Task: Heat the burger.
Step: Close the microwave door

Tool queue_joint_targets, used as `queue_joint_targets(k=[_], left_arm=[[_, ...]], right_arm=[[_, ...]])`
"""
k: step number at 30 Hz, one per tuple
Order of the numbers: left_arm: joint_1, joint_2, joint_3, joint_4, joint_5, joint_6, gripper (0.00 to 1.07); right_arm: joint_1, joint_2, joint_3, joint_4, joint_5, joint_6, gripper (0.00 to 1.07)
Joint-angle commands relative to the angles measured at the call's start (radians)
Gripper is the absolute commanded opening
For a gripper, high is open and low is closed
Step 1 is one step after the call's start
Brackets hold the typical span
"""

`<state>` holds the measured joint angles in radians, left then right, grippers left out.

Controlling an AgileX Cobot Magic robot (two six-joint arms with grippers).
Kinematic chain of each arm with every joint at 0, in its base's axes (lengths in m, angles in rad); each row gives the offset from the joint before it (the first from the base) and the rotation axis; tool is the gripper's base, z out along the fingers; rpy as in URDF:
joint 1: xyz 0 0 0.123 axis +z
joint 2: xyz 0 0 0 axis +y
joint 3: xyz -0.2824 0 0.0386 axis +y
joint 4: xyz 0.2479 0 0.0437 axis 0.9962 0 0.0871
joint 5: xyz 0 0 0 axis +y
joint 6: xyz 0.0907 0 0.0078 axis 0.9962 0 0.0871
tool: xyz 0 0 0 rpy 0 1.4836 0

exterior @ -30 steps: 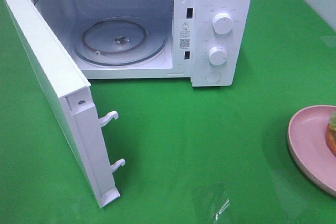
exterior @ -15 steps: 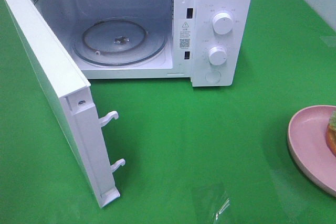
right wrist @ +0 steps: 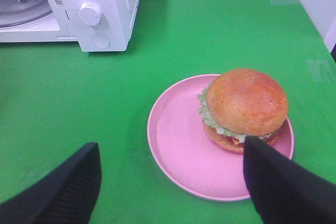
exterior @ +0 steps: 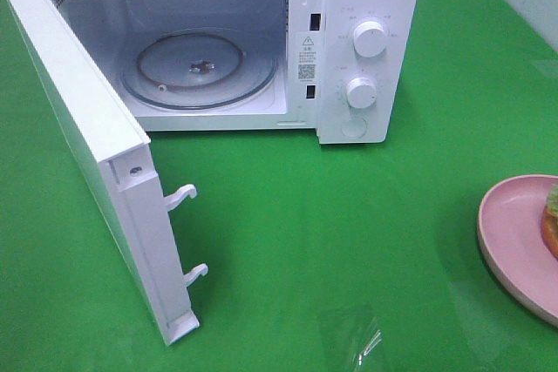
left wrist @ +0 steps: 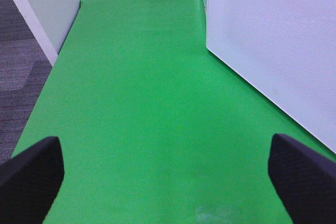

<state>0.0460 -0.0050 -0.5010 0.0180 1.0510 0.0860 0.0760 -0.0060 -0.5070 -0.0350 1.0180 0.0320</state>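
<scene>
The burger [right wrist: 245,106], with a golden-brown bun and green lettuce, sits on the far side of a pink plate [right wrist: 178,140]. In the exterior high view only a sliver of the burger [exterior: 552,215] shows on the plate [exterior: 510,241] at the right edge. My right gripper [right wrist: 170,145] is open just short of the plate, with its black fingers [right wrist: 63,187] wide apart and nothing held. One finger overlaps the burger's near edge in the picture. My left gripper [left wrist: 168,166] is open over bare green table beside the microwave door [left wrist: 273,40]. Neither gripper shows in the exterior high view.
A white microwave [exterior: 366,50] stands at the back with its door [exterior: 96,154] swung open to the left. Its glass turntable [exterior: 199,69] carries nothing. Two latch hooks [exterior: 181,196] stick out of the door's edge. Green cloth [exterior: 349,241] covers the table.
</scene>
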Motion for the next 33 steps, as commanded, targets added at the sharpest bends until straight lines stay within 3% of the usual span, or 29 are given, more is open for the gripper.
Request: queue_joint_targets(k=[1, 29, 33], left_arm=[[0.001, -0.017, 0.002, 0.001, -0.013, 0.001, 0.98], [0.001, -0.017, 0.001, -0.024, -0.016, 0.000, 0.98], [0.001, 0.002, -0.031, -0.041, -0.110, 0.000, 0.95]], right_arm=[[-0.007, -0.023, 0.001, -0.001, -0.016, 0.005, 0.73], [-0.007, -0.023, 0.001, -0.001, -0.016, 0.005, 0.73], [-0.007, -0.023, 0.001, -0.001, -0.016, 0.005, 0.73]])
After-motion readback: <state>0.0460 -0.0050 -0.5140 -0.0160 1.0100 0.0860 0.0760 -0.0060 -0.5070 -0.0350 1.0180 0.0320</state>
